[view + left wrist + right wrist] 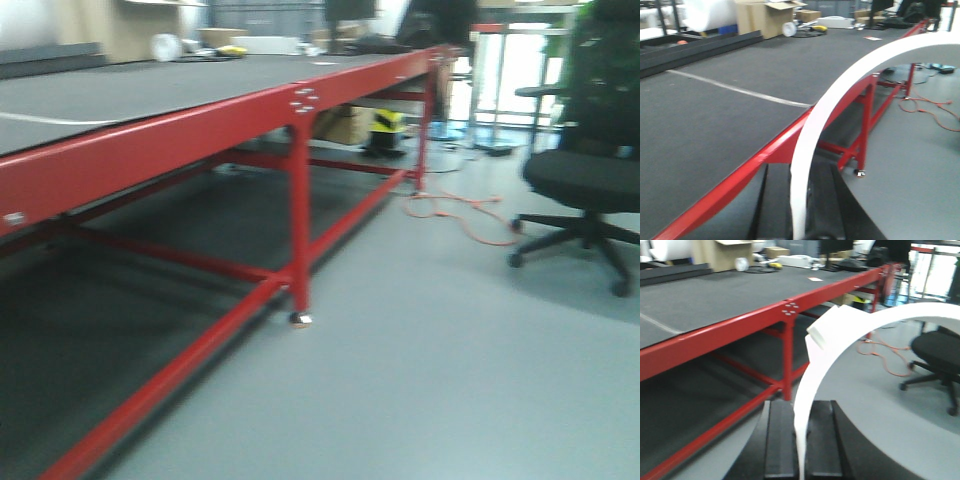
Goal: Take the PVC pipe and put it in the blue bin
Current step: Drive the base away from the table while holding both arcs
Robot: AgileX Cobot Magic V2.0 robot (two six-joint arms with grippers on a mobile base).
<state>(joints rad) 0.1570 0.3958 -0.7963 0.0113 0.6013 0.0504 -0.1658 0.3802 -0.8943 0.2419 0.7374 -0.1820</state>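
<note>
No PVC pipe and no blue bin show in any view. In the left wrist view my left gripper hangs beside the red table rail, its black fingers close together. A thin white curved strip rises from between them and arcs to the right. My right gripper looks the same over the grey floor: black fingers close together and a white curved strip arcing up from the gap. Neither gripper appears in the front view.
A long table with a dark grey top and a red frame runs along the left, its leg on a caster. A black office chair stands at right, an orange cable lies on the floor, and cardboard boxes sit at the table's far end.
</note>
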